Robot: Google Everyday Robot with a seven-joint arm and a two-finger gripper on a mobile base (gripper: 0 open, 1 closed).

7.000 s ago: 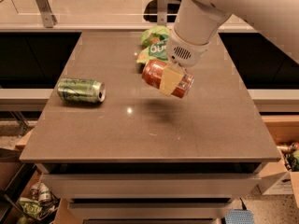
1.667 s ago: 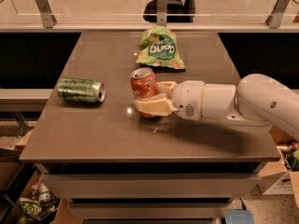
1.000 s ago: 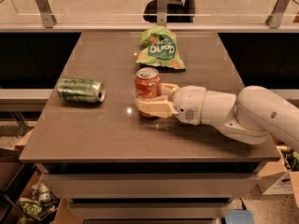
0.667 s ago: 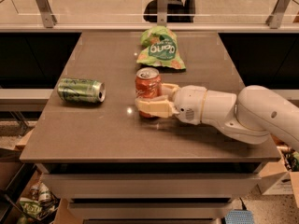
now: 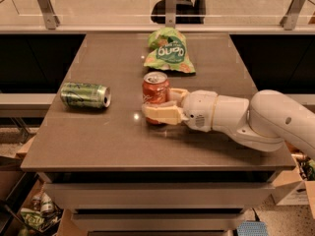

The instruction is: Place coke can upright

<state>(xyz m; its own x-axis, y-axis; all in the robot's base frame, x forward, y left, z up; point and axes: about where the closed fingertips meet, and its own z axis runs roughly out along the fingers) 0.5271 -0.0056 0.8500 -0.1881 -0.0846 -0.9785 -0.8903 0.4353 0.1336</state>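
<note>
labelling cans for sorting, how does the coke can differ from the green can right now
Colour: the coke can is red-orange, the green can green. Pose: the coke can stands upright; the green can lies on its side. Hold: the gripper, mid-table, clasps the coke can's lower part; the green can lies free. Both look alike in size and rest on the table.

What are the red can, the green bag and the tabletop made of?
The coke can, standing in the gripper mid-table, looks like painted aluminium: silvery rim, pull tab. The snack bag seems glossy plastic film, crinkled. The table looks smooth grey-brown laminate, perhaps; it reflects a light spot.
</note>
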